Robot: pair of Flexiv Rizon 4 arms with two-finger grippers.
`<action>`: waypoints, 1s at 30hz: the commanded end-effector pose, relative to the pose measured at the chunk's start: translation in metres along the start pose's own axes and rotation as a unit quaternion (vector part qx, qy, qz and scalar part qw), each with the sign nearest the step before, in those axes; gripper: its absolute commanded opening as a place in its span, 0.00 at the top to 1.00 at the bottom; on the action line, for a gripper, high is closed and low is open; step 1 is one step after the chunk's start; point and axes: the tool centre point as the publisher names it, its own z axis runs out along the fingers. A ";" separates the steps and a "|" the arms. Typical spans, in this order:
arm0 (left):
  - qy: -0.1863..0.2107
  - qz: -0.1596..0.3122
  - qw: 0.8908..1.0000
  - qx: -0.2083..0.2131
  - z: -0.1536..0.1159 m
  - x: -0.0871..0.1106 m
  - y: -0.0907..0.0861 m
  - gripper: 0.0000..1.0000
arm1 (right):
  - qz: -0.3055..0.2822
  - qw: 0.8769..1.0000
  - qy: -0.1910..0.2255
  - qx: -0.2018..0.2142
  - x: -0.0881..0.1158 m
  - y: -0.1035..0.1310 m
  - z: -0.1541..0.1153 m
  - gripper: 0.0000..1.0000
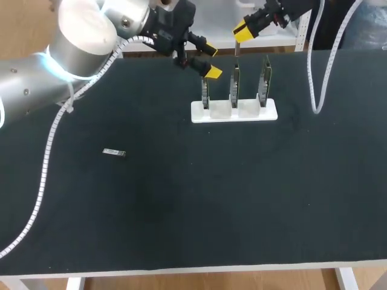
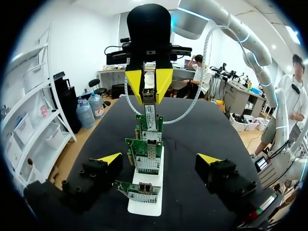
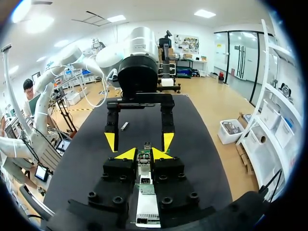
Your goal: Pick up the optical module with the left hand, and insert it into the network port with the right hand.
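Right fingers (image 1: 240, 31) clamp the optical module (image 2: 149, 98) upright (long axis vertical) over the middle card (image 1: 234, 84); left fingers (image 1: 213, 72) spread open.

Head view looks down; wrist views face each other (sharing the stand (image 1: 266, 113)).

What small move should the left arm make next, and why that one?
Probably move the left claw toward the optical module and lower over it. This claw is open and empty by the card holder, while the module lies alone on the table, far to its side. The right claw is shut on a silvery piece, so it cannot fetch it.
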 end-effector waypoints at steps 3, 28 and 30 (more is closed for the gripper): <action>0.001 0.000 1.000 0.001 0.001 0.001 0.001 0.00 | 0.000 1.000 0.002 -0.015 -0.002 -0.008 -0.001 1.00; 0.003 -0.002 1.000 0.001 0.002 0.001 0.001 0.00 | 0.004 1.000 0.002 -0.017 0.000 -0.006 0.000 1.00; 0.003 -0.002 1.000 0.001 0.002 0.001 0.001 0.00 | 0.005 1.000 0.003 -0.018 0.000 -0.005 0.000 1.00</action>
